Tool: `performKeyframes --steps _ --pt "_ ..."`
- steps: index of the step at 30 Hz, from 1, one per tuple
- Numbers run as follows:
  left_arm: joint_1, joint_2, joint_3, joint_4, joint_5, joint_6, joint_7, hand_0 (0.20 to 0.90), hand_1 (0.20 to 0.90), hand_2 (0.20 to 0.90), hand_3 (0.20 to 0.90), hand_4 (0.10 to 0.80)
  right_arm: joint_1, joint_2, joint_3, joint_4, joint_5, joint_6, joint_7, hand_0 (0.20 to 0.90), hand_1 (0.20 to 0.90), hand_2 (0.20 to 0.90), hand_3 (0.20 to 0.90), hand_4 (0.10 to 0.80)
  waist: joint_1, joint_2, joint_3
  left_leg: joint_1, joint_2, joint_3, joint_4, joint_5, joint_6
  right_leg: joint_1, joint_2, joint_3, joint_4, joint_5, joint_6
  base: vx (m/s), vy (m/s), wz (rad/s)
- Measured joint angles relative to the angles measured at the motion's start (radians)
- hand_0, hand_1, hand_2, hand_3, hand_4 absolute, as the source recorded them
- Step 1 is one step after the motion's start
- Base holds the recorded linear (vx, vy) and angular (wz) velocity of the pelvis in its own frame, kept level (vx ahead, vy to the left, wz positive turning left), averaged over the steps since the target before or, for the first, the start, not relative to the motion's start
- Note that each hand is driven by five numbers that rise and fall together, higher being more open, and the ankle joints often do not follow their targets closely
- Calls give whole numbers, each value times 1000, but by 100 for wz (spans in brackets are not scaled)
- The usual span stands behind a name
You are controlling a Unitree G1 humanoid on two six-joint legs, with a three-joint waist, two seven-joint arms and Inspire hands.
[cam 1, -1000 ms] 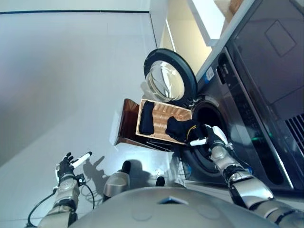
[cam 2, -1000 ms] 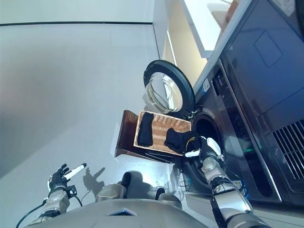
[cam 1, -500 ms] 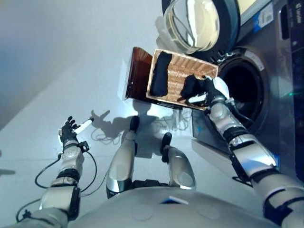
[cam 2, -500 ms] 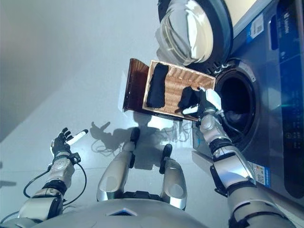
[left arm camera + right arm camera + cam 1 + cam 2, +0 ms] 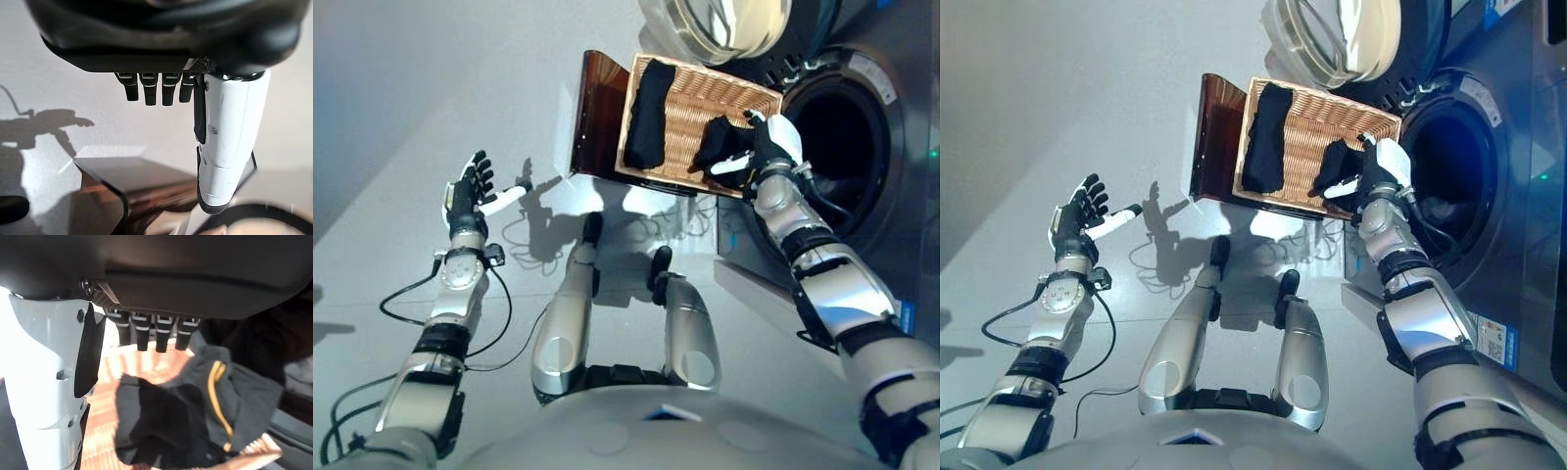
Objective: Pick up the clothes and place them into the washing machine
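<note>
Right hand (image 5: 1378,168) has reached the basket (image 5: 1304,125); dark garment (image 5: 195,421) just beyond fingers (image 5: 156,333).

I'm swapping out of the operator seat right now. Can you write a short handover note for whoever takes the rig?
Right hand: open, over the near dark garment at the wicker basket's end by the washing machine drum; no grip yet.
Left hand: open, idle, out over the floor.
Second dark garment lies in the basket's other end.
Machine door is open; something already lies in the drum.
Still to do: grasp and load both garments.
</note>
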Motion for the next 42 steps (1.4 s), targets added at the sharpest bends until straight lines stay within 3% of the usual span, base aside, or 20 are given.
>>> performKeyframes --steps 6,19,42 --pt "-56 -1 -6 -4 9 -8 -7 900 900 900 900 800 -28 3 20 65 0 5 2 900 900 900 900 800 -4 16 -2 -22 -2 9 3 7 9 -29 -2 5 12 -1 1 -5 11 -2" --pt "-26 -1 -41 -142 -42 -15 -34 900 900 900 900 800 -75 -17 20 187 0 21 2 900 900 900 900 800 22 90 -24 -94 -11 11 3 14 -6 -126 -14 12 67 -16 -3 -3 2 2" --pt "0 0 -79 -307 -68 -32 -64 900 900 900 900 800 -178 -114 55 302 -34 40 16 900 900 900 900 800 77 139 -28 -213 -39 -18 38 21 -21 -273 -44 -4 205 -84 -21 8 -14 8"
